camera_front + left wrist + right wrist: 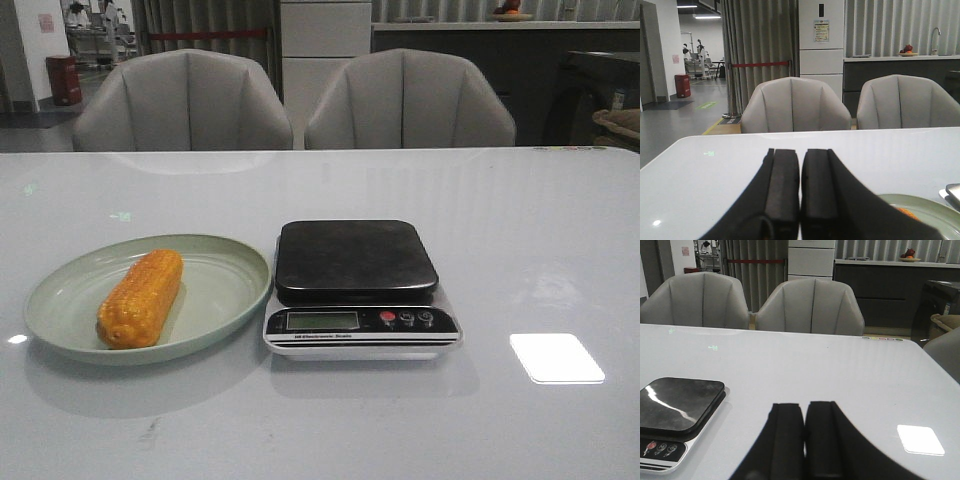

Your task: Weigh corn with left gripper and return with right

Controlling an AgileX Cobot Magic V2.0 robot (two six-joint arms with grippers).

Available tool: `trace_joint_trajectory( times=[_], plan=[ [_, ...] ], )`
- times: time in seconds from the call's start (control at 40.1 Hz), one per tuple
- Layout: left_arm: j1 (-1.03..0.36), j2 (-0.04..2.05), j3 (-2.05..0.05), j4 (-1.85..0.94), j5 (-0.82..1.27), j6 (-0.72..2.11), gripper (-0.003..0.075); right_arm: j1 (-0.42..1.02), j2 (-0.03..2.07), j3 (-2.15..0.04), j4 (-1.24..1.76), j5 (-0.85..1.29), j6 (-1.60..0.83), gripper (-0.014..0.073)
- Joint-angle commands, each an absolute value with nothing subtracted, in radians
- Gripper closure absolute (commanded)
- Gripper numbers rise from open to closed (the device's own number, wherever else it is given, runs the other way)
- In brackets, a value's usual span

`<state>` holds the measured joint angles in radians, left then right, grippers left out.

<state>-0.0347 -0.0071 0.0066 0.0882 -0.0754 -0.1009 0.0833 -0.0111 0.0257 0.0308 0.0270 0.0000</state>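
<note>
Left gripper (800, 200): fingers pressed together, empty. Corn (141, 297) lies in green plate (60, 300), at 9 o'clock of scale (355, 290); platform bare. Right gripper (805, 440): fingers together, empty. Scene fits pre-weighing or after return; stage undetermined, no move prescribed. White table (520, 220) glossy, glare patch. Two grey chairs (185, 100) behind.

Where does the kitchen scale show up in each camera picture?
Front view: kitchen scale at centre, just right of the green plate.
Left wrist view: one corner at the right edge, beyond the plate rim.
Right wrist view: lower left.
Shared landmark: the two grey chairs behind the table.
</note>
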Motion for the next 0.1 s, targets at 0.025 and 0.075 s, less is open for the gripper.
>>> trace_joint_trajectory(
  times=[0.025, 0.075],
  plan=[
    [-0.034, -0.025, 0.007, 0.078, -0.152, -0.1, 0.0588, 0.077, -0.03, 0.03, 0.02, -0.046, 0.0, 0.0427],
    [-0.034, -0.025, 0.007, 0.078, -0.152, -0.1, 0.0589, 0.077, -0.03, 0.03, 0.02, -0.046, 0.0, 0.0427]
  ],
)
